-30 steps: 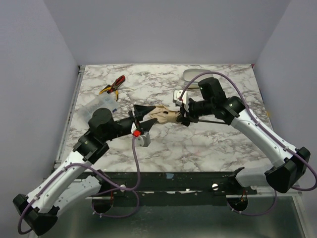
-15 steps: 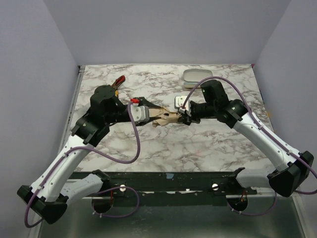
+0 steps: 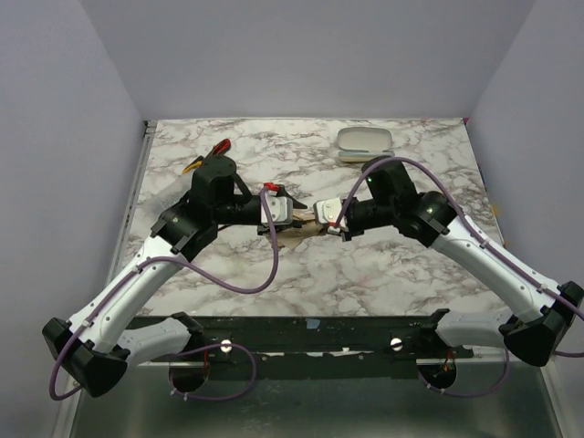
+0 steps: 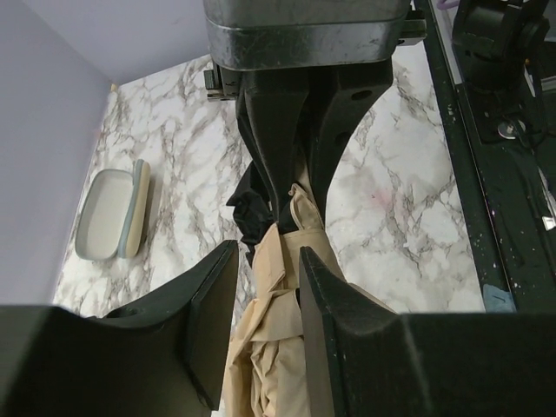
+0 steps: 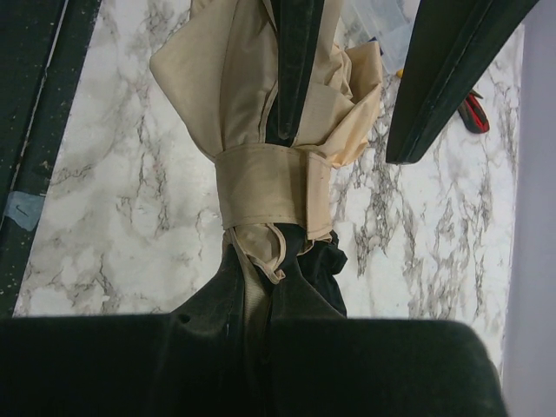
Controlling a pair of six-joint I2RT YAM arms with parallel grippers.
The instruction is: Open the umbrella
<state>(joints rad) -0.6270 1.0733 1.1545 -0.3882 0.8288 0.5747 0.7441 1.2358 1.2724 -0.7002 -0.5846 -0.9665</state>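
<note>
The folded umbrella (image 3: 301,229) is held above the tabletop (image 3: 383,274) centre. It is pinched between the left pincer (image 3: 285,223) and the right pincer (image 3: 319,224), which are close together.

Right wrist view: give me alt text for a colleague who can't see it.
A folded beige umbrella fills the frame, its fabric cinched by a beige strap wrapped around the bundle, black underside bunched below. The left gripper has one jaw lying along the fabric. Marble table lies behind.

The umbrella (image 5: 261,113) between the claws is matt, creased beige cloth, bound by a smooth cloth strap (image 5: 274,187), black underneath. The table (image 3: 365,265) below looks like glossy veined marble. Beyond the right claw (image 3: 321,219) lies a smooth plastic case (image 3: 364,140).
</note>
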